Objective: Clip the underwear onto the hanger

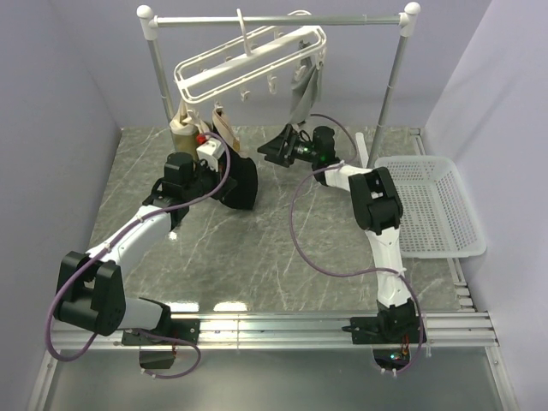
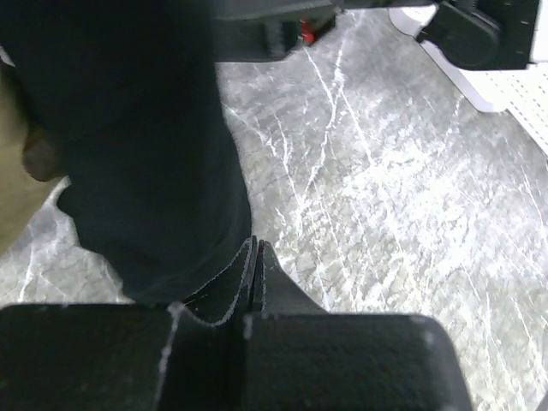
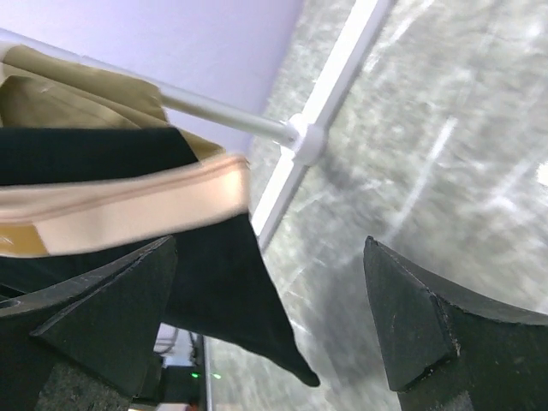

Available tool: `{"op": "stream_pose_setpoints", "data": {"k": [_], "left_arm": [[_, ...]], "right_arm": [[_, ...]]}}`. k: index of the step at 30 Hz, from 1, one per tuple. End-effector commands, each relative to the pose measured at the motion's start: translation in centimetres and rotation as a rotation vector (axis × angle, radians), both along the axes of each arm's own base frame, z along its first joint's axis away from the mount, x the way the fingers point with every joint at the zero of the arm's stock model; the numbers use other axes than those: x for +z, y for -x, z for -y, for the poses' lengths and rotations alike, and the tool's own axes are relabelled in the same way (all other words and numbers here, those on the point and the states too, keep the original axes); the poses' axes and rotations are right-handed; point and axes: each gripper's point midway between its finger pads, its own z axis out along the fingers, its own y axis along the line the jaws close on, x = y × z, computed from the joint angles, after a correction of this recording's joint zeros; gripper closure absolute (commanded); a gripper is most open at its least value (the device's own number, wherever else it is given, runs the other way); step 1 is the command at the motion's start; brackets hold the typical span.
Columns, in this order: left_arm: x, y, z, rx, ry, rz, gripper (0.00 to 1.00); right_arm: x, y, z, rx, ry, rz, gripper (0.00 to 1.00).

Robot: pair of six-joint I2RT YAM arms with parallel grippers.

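The underwear (image 1: 242, 184), black with a tan waistband (image 3: 128, 205), hangs off the table at the back left, below the hanger. My left gripper (image 1: 218, 152) is shut at the underwear's black side, below the waistband. In the left wrist view its jaws (image 2: 255, 244) are pressed together and the black fabric (image 2: 137, 154) drapes to their left. My right gripper (image 1: 270, 150) stands open just right of the underwear, with a black corner (image 3: 214, 274) beside its left finger and nothing held. The white hanger (image 1: 248, 64) hangs tilted from the rail, its clips dangling.
A grey garment (image 1: 304, 98) is clipped at the hanger's right end. A tan garment (image 1: 182, 127) hangs behind the underwear. The metal rail (image 1: 274, 19) on white posts spans the back. A white basket (image 1: 437, 205) sits at the right.
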Motion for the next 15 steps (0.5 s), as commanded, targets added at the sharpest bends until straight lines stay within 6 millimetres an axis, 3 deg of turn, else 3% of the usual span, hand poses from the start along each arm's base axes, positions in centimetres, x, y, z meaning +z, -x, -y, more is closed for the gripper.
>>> {"op": "stream_pose_setpoints", "data": {"k": [1,11,15], "left_arm": [[1.7,0.2,0.7,-0.064,0.01,0.043,1.0],[1.7,0.4,0.9,-0.091,-0.003,0.035,0.99],[1.6,0.1,0.9,-0.086,-0.008,0.031,0.99]], "right_arm": [[4.7,0.4,-2.1,0.059,-0.115,0.081,0.04],[3.1,0.8,-5.1,0.092,-0.13,0.023,0.04],[3.6,2.5,-5.1,0.126,-0.169,0.015,0.05]]}}
